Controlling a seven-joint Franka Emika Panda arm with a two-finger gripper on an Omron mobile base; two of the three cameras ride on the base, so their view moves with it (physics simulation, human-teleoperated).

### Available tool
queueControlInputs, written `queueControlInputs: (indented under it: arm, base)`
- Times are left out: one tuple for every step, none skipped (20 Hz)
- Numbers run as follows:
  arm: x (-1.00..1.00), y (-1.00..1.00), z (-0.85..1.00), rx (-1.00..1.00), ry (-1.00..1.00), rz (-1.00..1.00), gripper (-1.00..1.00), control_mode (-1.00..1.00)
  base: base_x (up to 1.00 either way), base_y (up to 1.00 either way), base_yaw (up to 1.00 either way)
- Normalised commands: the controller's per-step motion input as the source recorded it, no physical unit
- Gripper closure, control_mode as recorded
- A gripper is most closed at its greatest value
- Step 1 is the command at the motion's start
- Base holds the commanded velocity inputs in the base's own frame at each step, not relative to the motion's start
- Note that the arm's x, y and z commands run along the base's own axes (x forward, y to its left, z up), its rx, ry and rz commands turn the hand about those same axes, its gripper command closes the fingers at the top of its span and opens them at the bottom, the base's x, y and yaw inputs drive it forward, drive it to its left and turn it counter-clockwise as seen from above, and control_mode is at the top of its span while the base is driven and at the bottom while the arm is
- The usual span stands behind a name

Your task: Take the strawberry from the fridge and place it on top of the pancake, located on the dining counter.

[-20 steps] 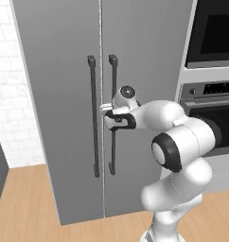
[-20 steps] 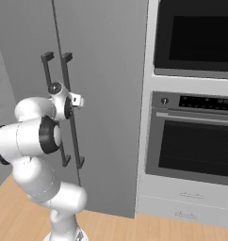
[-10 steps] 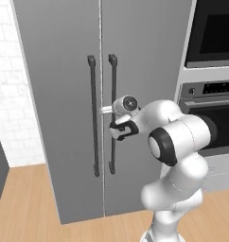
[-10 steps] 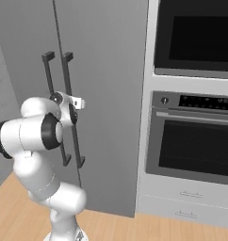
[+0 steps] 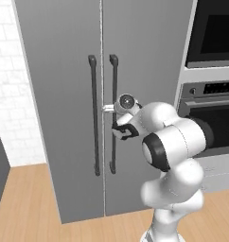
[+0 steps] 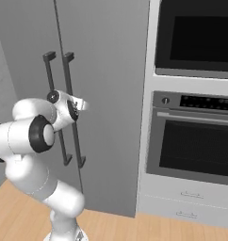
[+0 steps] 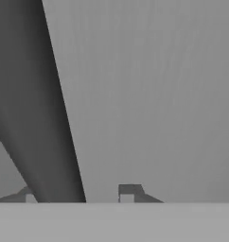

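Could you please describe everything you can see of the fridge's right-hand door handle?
The right-hand door handle is a long, dark, vertical bar, seemingly metal, mounted on short stand-offs at top and bottom near the inner edge of the fridge's closed grey right door. It runs parallel to its twin on the left door. The end effector meets it around mid-height; in the hand view the bar passes between the fingertips, which straddle it.

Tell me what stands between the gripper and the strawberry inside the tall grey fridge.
Both doors of the tall grey fridge are shut, so they block the way. The gripper sits at the right door's long dark bar handle, which runs between its fingertips.
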Motion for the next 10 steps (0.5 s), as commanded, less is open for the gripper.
queueControlInputs:
  arm:
    - [-0.31,-1.0,-0.34,0.02,0.08,-0.29,1.0,-1.0]
    - [-0.33,-1.0,-0.34,0.02,0.08,-0.29,1.0,-1.0]
    - [-0.34,-1.0,-0.34,0.02,0.07,-0.27,1.0,-1.0]
    - [-0.36,-1.0,-0.35,0.01,0.06,-0.26,1.0,-1.0]
    - [-0.36,-1.0,-0.38,0.02,0.04,-0.24,1.0,-1.0]
    - [-0.39,-1.0,-0.44,0.03,0.0,-0.21,1.0,-1.0]
    - [-0.43,-1.0,-0.43,0.02,0.0,-0.19,1.0,-1.0]
    - [-0.56,-1.0,-0.43,0.02,-0.01,-0.1,1.0,-1.0]
    - [-0.6,-1.0,-0.44,0.03,-0.06,-0.06,1.0,-1.0]
    - [-0.66,-1.0,-0.45,0.04,-0.14,0.0,1.0,-1.0]
  base:
    - [0.0,0.0,0.0]
    - [0.0,0.0,0.0]
    - [0.0,0.0,0.0]
    - [0.0,0.0,0.0]
    - [0.0,0.0,0.0]
    - [0.0,0.0,0.0]
    - [0.0,0.0,0.0]
    - [0.0,0.0,0.0]
    - [0.0,0.0,0.0]
    - [0.0,0.0,0.0]
